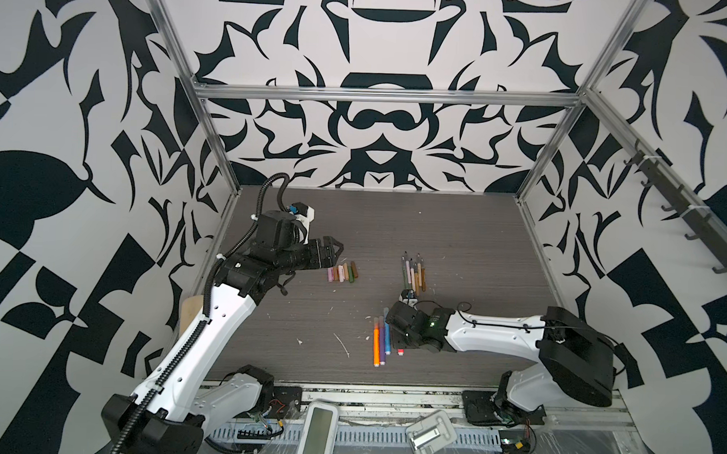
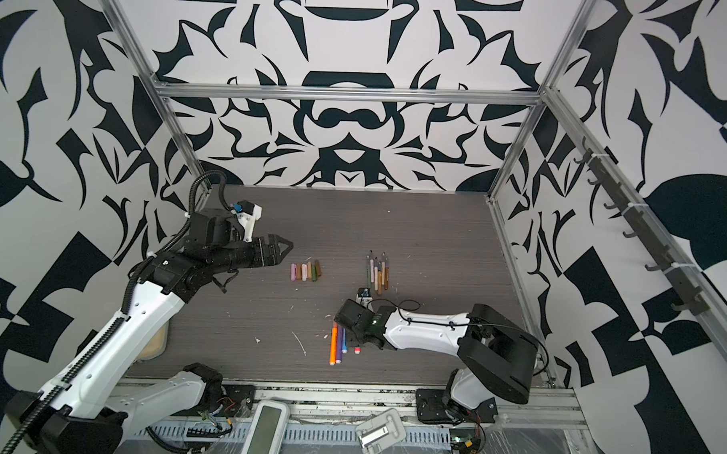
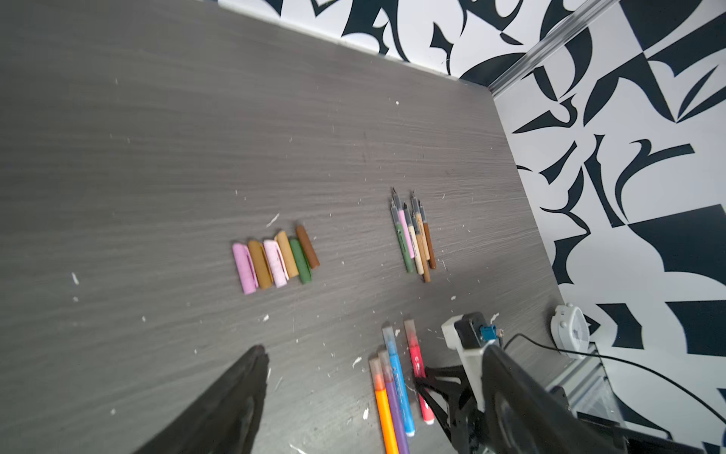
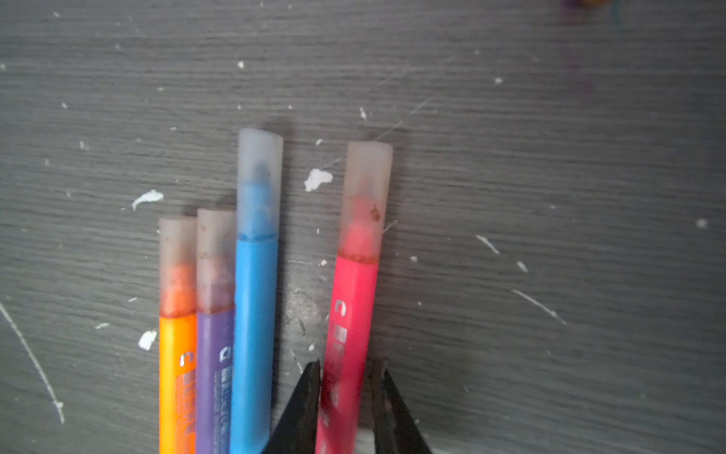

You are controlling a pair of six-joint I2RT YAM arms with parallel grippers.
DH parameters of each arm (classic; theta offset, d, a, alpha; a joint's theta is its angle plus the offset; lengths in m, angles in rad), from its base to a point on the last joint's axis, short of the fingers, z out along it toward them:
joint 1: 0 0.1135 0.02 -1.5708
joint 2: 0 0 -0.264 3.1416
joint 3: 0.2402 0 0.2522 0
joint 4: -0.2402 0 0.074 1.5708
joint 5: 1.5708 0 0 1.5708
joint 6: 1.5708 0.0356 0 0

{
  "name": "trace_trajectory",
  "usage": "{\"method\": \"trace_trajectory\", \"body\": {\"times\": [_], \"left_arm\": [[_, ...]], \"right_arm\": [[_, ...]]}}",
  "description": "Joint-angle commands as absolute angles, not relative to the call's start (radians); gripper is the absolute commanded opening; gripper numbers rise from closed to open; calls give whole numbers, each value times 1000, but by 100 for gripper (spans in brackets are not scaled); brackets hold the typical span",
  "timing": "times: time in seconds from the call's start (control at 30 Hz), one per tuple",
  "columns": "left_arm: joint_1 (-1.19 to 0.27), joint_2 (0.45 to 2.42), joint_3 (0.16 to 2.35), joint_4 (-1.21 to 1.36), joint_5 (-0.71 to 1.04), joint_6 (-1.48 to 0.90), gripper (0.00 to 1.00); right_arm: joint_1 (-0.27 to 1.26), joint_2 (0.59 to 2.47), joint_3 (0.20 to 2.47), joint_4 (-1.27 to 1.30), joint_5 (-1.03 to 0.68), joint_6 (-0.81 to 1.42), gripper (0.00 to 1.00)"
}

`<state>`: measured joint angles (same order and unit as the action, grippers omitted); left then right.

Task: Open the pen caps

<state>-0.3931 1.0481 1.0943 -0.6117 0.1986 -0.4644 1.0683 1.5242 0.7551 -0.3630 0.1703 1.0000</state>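
Note:
Several pulled-off pen caps [image 1: 342,272] [image 2: 306,271] [image 3: 275,261], pink, tan, olive and brown, lie in a row. Right of them lies a bundle of uncapped pens [image 1: 413,271] [image 3: 414,239]. Nearer the front lie orange [image 4: 176,373], purple [image 4: 214,353] and blue [image 4: 255,314] pens with pale translucent caps on. A pink pen [image 4: 353,314] lies beside them, its cap [image 4: 367,188] on. My right gripper [image 4: 346,363] straddles its barrel: one finger touches, the other stands a sliver off. My left gripper [image 1: 339,254] [image 2: 288,252] hovers open and empty left of the cap row.
The grey wood-grain table [image 1: 457,239] is strewn with white flecks. Patterned walls and aluminium posts [image 1: 215,148] close it in. At the front rail lie a white device [image 1: 320,430] and a grey bracket [image 1: 429,434]. A tan board [image 1: 192,313] leans at the left edge.

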Motion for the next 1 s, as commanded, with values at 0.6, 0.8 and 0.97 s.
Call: {"method": "trace_trajectory", "body": {"times": [0.6,0.8,0.97], "left_arm": [[-396,989,1018,-621,259,-605,86],[-395,974,975,-570,297,-669,99],[-394,978,915,-479,387,-736,100]], "right_arm": [[1093,1583,787,-474,217,1079,25],[1094,1542,745,-441,227,1096,6],[1092,1402,649,-363,247,1089,0]]}}
